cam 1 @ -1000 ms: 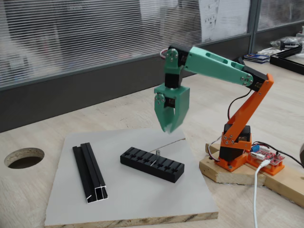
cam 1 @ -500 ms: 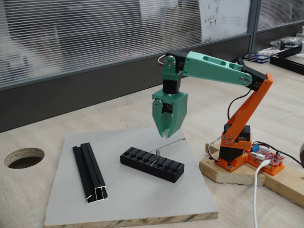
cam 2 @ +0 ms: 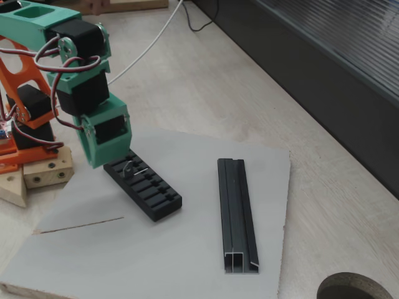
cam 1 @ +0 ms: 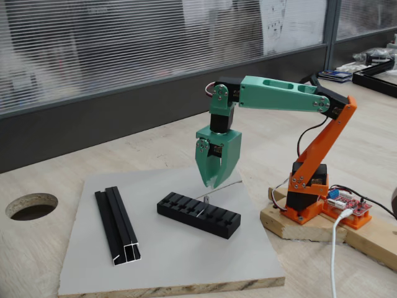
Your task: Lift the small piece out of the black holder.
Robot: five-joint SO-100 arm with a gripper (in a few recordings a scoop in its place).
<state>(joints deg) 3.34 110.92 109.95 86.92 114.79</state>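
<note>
The black holder (cam 1: 198,214) lies on a grey board (cam 1: 167,261), its slots facing up. The small piece (cam 1: 205,200), a thin silvery pin, sticks up from a slot near the holder's middle. My green gripper (cam 1: 211,183) hangs point down just above the pin and a little behind it, without touching it. Its fingertips meet, with nothing between them. In the other fixed view the gripper (cam 2: 98,162) hovers at the holder's (cam 2: 144,185) far-left end, right beside the small piece (cam 2: 133,168).
A long black grooved rail (cam 1: 118,233) lies on the board left of the holder, also seen as the rail (cam 2: 236,215). The arm's orange base (cam 1: 307,198) stands on a wooden block at the right. A round hole (cam 1: 31,206) is cut in the table at far left.
The gripper has come down and moved slightly left, from well above the board to just over the pin. The holder, pin and rail have not moved.
</note>
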